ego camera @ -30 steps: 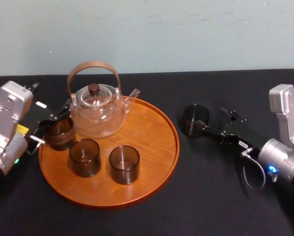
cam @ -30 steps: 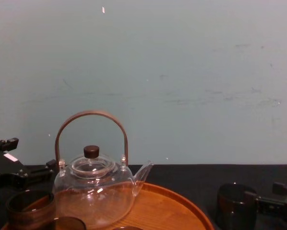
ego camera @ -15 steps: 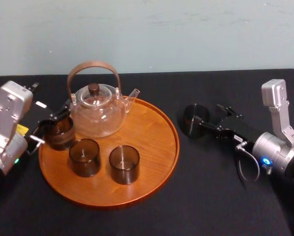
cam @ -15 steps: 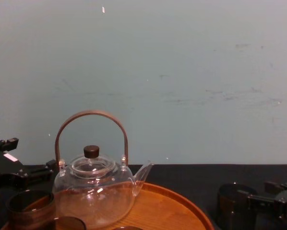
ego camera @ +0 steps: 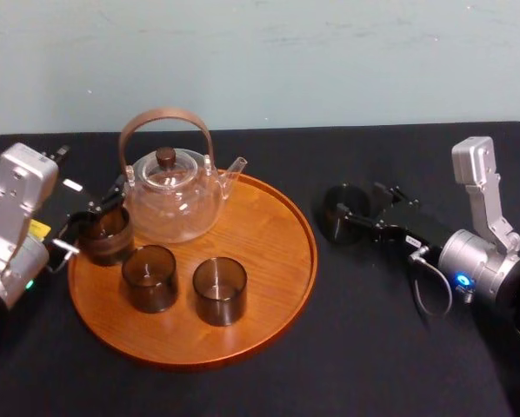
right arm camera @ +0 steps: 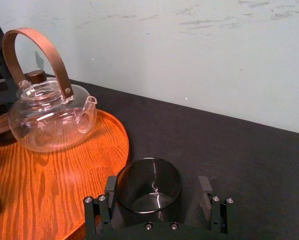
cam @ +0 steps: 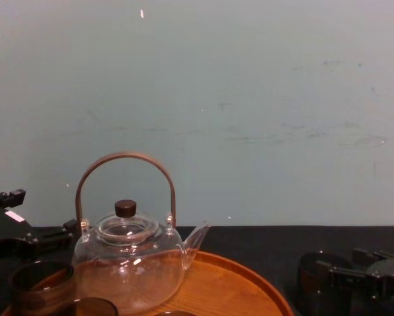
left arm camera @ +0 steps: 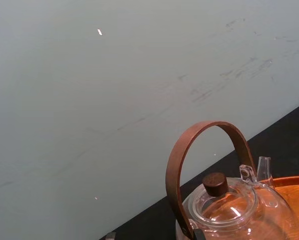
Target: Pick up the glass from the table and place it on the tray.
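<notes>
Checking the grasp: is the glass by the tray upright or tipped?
Upright: the glass stands mouth up on the table inside the open right gripper.

Right arm reaching in low and level from the right side, wrist laid flat, and the right gripper [ego camera: 345, 215] has its fingers [right arm camera: 205, 189] spread well apart, while the left arm sits idle on the left side, forearm raised, left gripper [ego camera: 92, 217] pointing inward.
</notes>
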